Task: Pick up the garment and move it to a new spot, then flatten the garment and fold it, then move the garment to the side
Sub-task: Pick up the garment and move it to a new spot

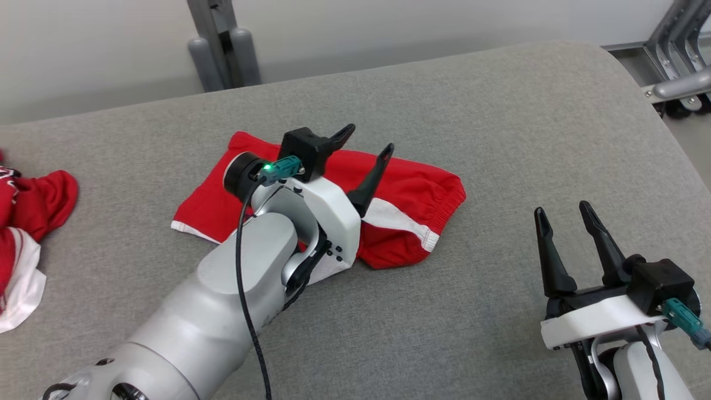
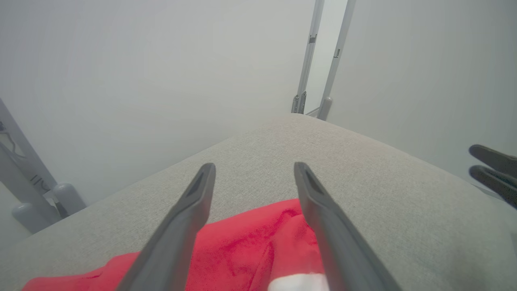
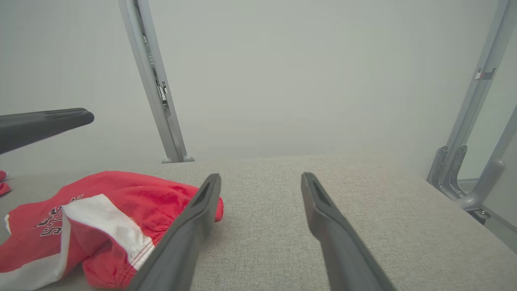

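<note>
Two grippers are in your head view, and both stand open with nothing between their fingers. Your left gripper (image 1: pixel 369 139) is over the garment (image 1: pixel 411 189), its dark fingers spread and pointing toward the far edge of the grey padded table (image 1: pixel 472 111). From the left wrist camera you can see the left gripper (image 2: pixel 254 167) with red cloth (image 2: pixel 250 246) below and between the finger bases, while the tips stand over bare grey table (image 2: pixel 363 161). Whether the fingers touch the cloth you cannot tell. The garment is a pair of red shorts with a white stripe and a gathered waistband, lying folded over on itself near the middle of the table, its waistband end toward your right. Your right gripper (image 1: pixel 562 211) sits well apart from it at the lower right, over bare table, fingers pointing away from you. From the right wrist camera, the right gripper (image 3: pixel 261 178) has the garment (image 3: pixel 121 198) off to its left, dark lettering showing on the red, and one finger of the left gripper (image 3: pixel 40 125) reaches in above it. Other red and white clothing (image 1: pixel 28 222) lies bunched at the table's left edge.
</note>
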Available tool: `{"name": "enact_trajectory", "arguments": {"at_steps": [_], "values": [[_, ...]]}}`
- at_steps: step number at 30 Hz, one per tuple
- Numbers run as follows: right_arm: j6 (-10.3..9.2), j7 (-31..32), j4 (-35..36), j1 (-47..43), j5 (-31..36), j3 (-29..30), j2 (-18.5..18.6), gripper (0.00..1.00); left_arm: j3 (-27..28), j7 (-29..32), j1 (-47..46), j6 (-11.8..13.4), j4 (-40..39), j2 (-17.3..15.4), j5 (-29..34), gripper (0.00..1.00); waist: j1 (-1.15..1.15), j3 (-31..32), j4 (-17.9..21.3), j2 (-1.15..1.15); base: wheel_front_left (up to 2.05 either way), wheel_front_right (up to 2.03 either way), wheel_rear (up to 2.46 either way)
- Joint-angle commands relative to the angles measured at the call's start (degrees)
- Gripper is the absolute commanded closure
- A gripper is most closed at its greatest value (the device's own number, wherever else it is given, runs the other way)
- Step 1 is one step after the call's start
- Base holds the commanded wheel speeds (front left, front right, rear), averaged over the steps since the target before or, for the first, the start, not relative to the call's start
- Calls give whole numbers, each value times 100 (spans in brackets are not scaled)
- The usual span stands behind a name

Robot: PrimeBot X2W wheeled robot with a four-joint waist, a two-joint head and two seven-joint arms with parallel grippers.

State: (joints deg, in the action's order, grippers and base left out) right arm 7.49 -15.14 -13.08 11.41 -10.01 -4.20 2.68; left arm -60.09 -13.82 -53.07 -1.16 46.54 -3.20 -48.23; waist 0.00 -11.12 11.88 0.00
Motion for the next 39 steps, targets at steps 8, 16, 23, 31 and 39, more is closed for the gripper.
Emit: {"name": "enact_trajectory", "arguments": {"at_steps": [8, 16, 23, 31, 39], "values": [[1, -5, 0, -105, 22, 232, 40, 0, 478, -140, 683, 198, -177, -406, 32, 0, 0, 395, -546, 0, 0, 0, 0], [1, -5, -32, -207, -4, 220, 41, 0, 1407, -140, 1871, 558, -1358, -867, 450, 0, 0, 499, -711, 0, 0, 0, 0], [1, -5, -50, -308, -9, 220, 40, 0, 2294, -134, 2972, 820, -2443, -1151, 872, 0, 0, 597, -745, 0, 0, 0, 0], [1, -5, 17, -438, 45, 266, 40, 0, 3273, -133, 4257, 980, -3342, -1275, 1336, 0, 0, 731, -769, 0, 0, 0, 0], [1, -5, 62, -630, -4, 245, 40, 0, 4268, -132, 5309, 999, -3968, -1140, 1904, 0, 0, 931, -800, 0, 0, 0, 0]]}}
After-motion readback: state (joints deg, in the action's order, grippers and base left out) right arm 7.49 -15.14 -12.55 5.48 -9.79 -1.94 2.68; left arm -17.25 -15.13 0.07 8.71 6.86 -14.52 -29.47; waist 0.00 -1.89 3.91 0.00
